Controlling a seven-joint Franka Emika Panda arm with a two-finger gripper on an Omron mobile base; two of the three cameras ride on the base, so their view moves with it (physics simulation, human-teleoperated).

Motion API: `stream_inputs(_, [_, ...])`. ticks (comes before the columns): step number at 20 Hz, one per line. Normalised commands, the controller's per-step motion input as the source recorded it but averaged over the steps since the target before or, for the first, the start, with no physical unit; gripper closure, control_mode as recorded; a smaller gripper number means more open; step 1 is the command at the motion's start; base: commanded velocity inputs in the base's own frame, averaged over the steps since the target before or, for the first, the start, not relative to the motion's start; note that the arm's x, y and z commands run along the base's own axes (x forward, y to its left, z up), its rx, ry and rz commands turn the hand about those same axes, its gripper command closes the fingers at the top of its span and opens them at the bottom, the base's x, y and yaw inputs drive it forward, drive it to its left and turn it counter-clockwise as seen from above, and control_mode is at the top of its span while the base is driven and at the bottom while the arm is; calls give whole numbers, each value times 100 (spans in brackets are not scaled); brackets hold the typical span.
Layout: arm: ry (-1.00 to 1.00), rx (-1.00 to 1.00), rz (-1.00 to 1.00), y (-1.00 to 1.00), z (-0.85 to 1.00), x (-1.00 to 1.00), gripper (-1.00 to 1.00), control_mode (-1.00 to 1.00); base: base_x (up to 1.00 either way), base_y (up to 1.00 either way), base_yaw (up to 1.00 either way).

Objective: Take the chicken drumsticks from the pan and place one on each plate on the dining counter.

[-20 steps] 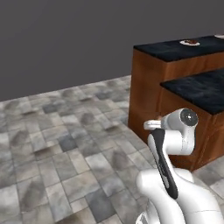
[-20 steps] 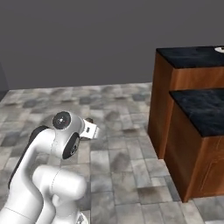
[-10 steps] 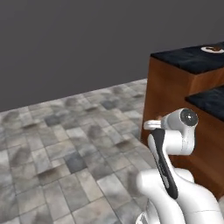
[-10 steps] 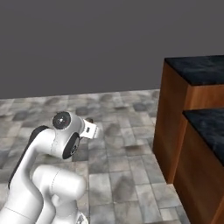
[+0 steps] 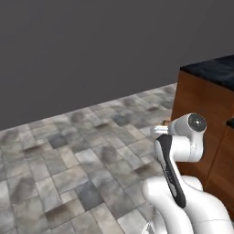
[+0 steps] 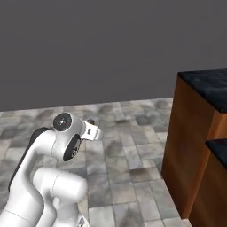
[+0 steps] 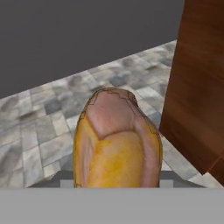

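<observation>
Gripping the golden-orange chicken drumstick between partly closed jaws, the gripper holds it above the grey stone-tile floor, beside the dining counter wood front.

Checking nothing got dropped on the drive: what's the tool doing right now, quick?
Tool: closed on a golden-orange chicken drumstick, which rises right in front of the hand camera.
</observation>
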Motion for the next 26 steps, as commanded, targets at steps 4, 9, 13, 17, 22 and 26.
stream_inputs(4, [0, 0, 0, 0, 0, 0, 100, 100, 100, 40, -13])
stream_inputs(9, [0, 0, 0, 0, 0, 0, 100, 100, 100, 47, -31])
stream_inputs(13, [0, 0, 0, 0, 0, 0, 100, 100, 99, 51, -43])
stream_inputs(17, [0, 0, 0, 0, 0, 0, 100, 100, 98, 52, -45])
stream_inputs(22, [0, 0, 0, 0, 0, 0, 100, 100, 99, 52, -43])
stream_inputs(26, [0, 0, 0, 0, 0, 0, 100, 100, 99, 52, -42])
